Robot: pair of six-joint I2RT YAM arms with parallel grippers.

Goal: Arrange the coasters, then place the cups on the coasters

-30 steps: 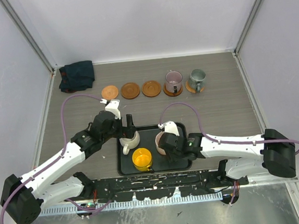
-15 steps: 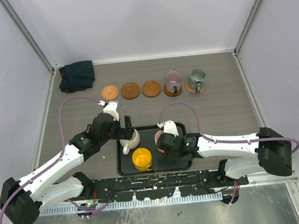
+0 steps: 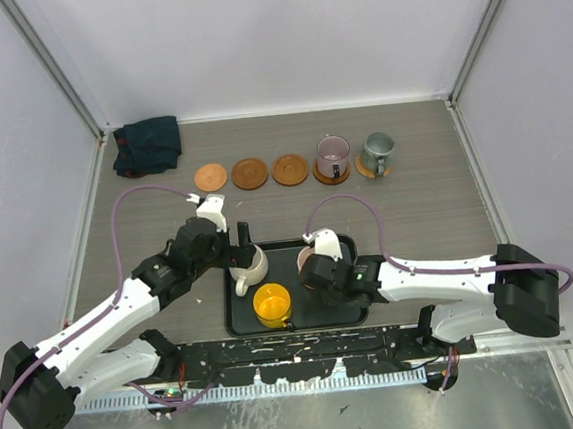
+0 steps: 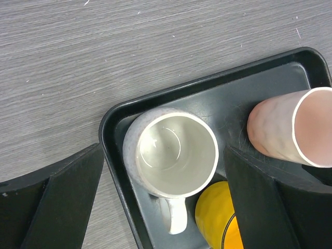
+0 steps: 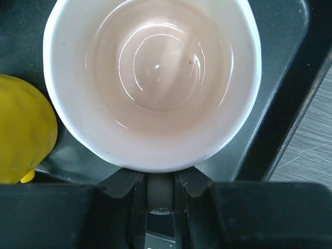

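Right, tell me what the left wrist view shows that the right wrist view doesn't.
Only the left wrist: the cream-white handled mug, with the left gripper open on either side of it. Only the right wrist: the full glossy inside of the pale pink cup, down to its bottom. Both: that pink cup, the yellow cup beside it, the black rectangular tray and some grey wood-grain table.

The tray (image 3: 287, 263) has free room: cream cup (image 4: 176, 153) and yellow cup nearly touch, but the pink cup stands apart from the cream one. The counter (image 3: 417, 213) strip up to the coasters (image 3: 250, 173) is mostly open.
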